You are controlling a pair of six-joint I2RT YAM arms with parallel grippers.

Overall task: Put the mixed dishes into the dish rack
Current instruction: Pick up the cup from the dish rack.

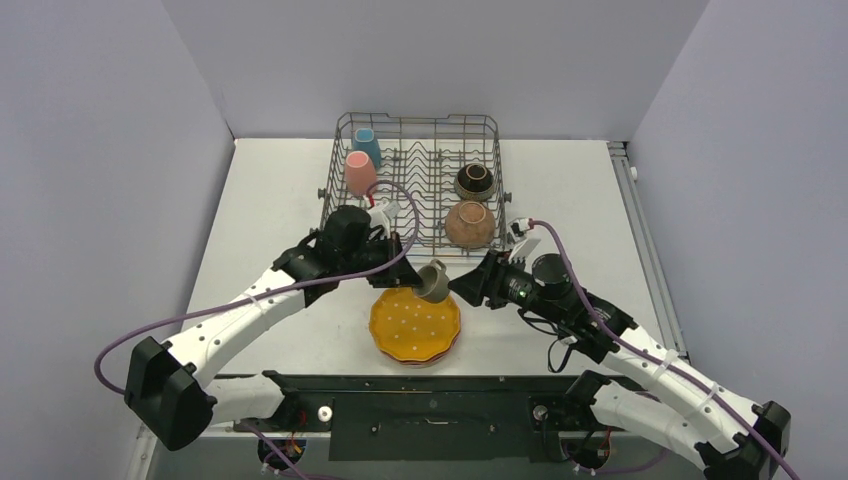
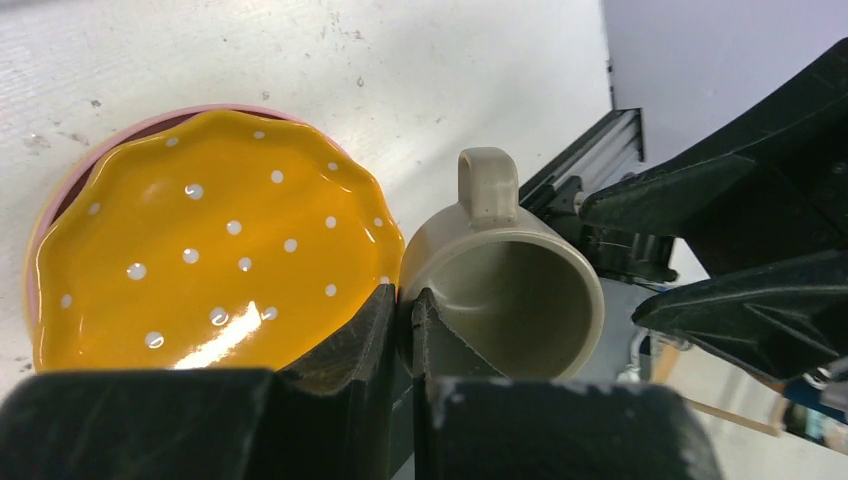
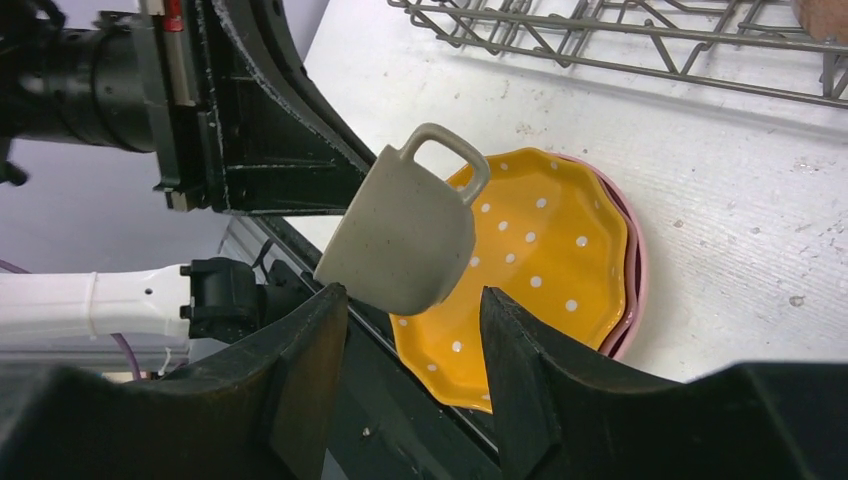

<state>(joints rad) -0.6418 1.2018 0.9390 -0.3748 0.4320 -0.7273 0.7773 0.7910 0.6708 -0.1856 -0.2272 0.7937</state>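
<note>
The grey-green cup [image 1: 434, 282] is hanging tilted just above the dotted plate [image 1: 415, 328], short of the dish rack [image 1: 418, 122], because the left gripper [image 2: 405, 312] is pinching its wall, 1 finger inside the mouth. The right gripper [image 3: 412, 300] is gaping partway at its base, gripping nothing, probably for a handover.

The dish rack [image 1: 418, 118] stands at the back of the table [image 1: 270, 220]. Inside it, at left, are a near cup [image 1: 360, 173] and a far cup [image 1: 366, 146]. At right are a near bowl [image 1: 469, 224] and a far bowl [image 1: 474, 181]. Before the rack lies a stack of plates [image 1: 415, 328], with a mug [image 1: 434, 282] above its far edge.
</note>
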